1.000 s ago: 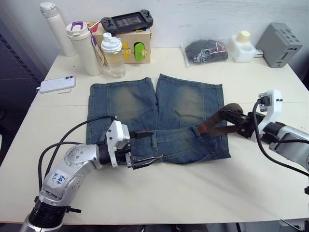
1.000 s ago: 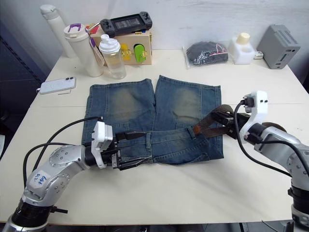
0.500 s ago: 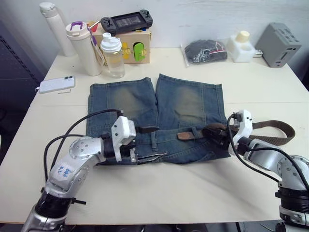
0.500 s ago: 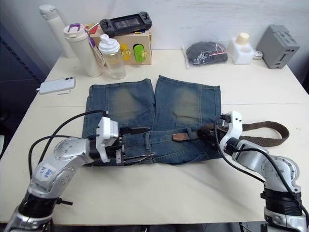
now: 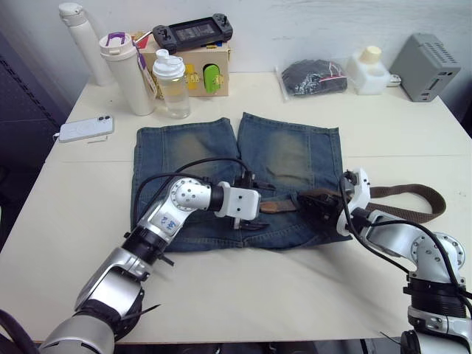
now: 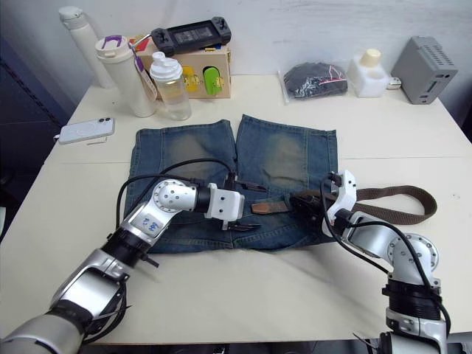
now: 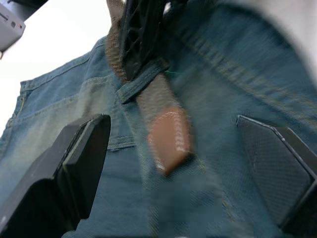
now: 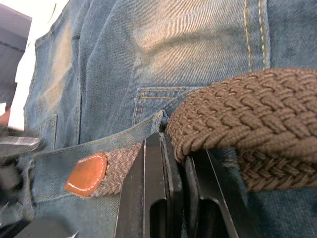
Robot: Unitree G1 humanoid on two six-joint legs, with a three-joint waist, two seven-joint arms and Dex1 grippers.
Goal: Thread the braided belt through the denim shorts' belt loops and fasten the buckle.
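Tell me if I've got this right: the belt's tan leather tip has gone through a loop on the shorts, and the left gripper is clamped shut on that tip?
Not quite. The tan leather tip of the braided belt has passed through a belt loop on the denim shorts, but the left gripper is open, one finger on each side of the tip without touching it. The left wrist view shows this.

Along the table's far edge — 3 bottles, a phone, a game controller, a grey box.
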